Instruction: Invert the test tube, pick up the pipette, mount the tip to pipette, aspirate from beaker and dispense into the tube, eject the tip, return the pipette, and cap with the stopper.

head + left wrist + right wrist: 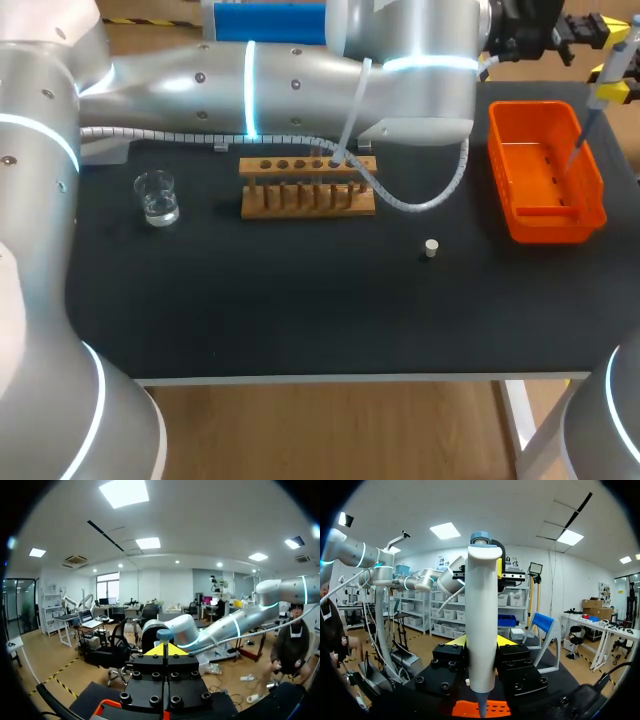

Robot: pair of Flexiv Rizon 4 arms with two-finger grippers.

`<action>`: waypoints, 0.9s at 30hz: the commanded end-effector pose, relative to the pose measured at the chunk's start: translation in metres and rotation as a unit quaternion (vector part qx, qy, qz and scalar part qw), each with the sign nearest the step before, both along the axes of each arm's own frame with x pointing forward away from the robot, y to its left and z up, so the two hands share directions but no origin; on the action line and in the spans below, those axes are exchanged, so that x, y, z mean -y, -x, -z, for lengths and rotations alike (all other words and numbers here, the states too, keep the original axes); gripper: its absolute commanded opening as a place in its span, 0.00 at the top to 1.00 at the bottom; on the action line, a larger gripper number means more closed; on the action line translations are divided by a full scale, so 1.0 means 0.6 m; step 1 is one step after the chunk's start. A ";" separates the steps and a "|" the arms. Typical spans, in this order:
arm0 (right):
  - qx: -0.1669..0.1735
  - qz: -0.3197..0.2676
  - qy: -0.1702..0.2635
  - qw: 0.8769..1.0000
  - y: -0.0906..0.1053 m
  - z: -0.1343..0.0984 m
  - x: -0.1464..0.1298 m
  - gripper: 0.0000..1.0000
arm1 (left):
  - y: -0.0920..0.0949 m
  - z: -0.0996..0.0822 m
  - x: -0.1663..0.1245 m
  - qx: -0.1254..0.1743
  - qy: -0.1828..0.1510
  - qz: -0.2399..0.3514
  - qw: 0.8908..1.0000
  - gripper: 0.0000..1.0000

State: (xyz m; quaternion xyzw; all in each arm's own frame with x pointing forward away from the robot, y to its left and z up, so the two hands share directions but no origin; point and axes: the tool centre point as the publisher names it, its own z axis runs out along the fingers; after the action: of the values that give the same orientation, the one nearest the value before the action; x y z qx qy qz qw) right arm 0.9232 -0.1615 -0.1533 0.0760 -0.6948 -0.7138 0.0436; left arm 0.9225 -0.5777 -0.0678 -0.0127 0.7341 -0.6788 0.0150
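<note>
While the right gripper (481, 642) holds the pipette (482, 615) upright, clamped from two sides on its white body, you have it hanging over the orange bin (548, 228) at the table's (300, 310) far right corner. The lower end (580, 150) points down into the bin. It is too small to tell whether a tip is on it.

The left arm (300, 75) reaches across the far edge to the same corner. The left gripper (165, 650) has its fingers together with nothing between them, and the pipette's blue head (164, 634) sits just ahead of its yellow tips.

Other items, for your record:
- The beaker (156, 197) stands near the table's left edge, towards the far side, with clear liquid in it.
- The wooden rack (308, 200) stands mid-table by the far edge. The left arm's cable (400, 200) crosses it, and you cannot make out the tube in it, or any fill level.
- The stopper (431, 248) lies loose on the bare table, right of the middle and apart from the rack.

Progress, as a judgement: the pipette over the bin with the other gripper at its head reads as the tip-eject step. That would put the inverting, pick-up, tip mounting and liquid transfer behind you, though the pictures confirm only that the pipette is in hand. Left to do are the ejection itself if it is not yet done, returning the pipette, and capping, since the stopper is not on a tube.
</note>
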 end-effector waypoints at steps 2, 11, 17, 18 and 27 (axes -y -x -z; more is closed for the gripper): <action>0.000 -0.003 0.000 1.000 -0.003 -0.009 0.001 1.00 | 0.004 0.024 0.010 0.001 0.017 -0.007 1.000 1.00; 0.000 -0.003 0.000 1.000 -0.003 -0.009 0.001 1.00 | 0.006 0.045 0.013 0.002 0.008 0.000 1.000 1.00; 0.000 -0.003 0.000 1.000 -0.003 -0.009 0.001 1.00 | 0.005 0.055 0.013 0.001 0.002 0.003 1.000 1.00; 0.000 -0.003 0.000 1.000 -0.003 -0.009 0.001 1.00 | 0.005 0.057 0.013 -0.001 0.001 0.004 1.000 1.00; 0.000 -0.003 0.000 1.000 -0.003 -0.009 0.001 1.00 | 0.001 0.071 0.016 -0.012 -0.006 0.007 1.000 1.00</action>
State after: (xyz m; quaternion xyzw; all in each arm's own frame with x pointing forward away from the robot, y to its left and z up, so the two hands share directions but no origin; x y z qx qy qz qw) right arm 0.9218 -0.1625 -0.1618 0.0756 -0.6936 -0.7151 0.0423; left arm 0.9202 -0.5813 -0.0880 -0.0156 0.7384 -0.6742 0.0024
